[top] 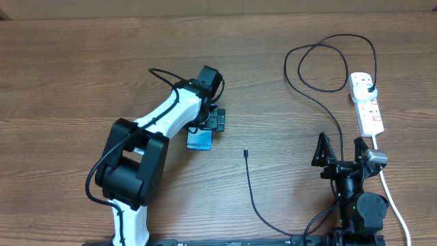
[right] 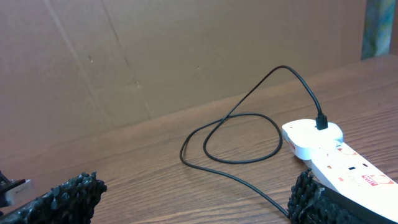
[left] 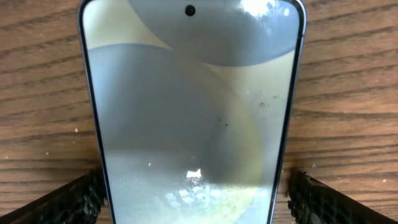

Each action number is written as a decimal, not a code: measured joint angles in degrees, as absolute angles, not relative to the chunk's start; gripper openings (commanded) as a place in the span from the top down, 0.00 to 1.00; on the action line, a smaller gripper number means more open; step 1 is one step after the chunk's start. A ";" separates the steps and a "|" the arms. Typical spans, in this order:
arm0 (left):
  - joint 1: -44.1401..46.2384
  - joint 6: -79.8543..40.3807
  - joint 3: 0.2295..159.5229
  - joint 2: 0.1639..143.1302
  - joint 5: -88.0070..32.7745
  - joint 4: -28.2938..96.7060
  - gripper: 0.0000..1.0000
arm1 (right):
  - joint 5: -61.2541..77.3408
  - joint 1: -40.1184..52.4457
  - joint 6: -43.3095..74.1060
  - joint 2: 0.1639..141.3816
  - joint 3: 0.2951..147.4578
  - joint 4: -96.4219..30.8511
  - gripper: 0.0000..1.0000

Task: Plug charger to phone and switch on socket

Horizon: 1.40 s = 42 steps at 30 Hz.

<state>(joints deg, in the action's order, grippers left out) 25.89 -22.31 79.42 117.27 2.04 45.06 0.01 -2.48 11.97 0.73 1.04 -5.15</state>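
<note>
This looks like a robot lab. A white and black robot arm (top: 147,137) and a black robot arm (top: 351,195) sit at a wooden table (top: 61,75). A phone (top: 199,141) and a power strip (top: 369,109) lie on it. A plain brown cardboard wall (right: 155,56) stands behind.

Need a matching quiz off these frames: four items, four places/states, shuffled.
1 phone
2 charger tip
3 socket
4 right gripper

A open, holding nothing
B loose on the table, touching nothing
C between the open fingers of the left gripper
D white, red-marked, at far right

Pairs: 1-C, 2-B, 3-D, 4-A
</note>
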 measured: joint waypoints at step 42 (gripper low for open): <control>25.89 -22.33 79.42 117.27 2.44 44.91 0.05 | 0.01 -2.48 11.99 0.73 1.04 -5.15 0.00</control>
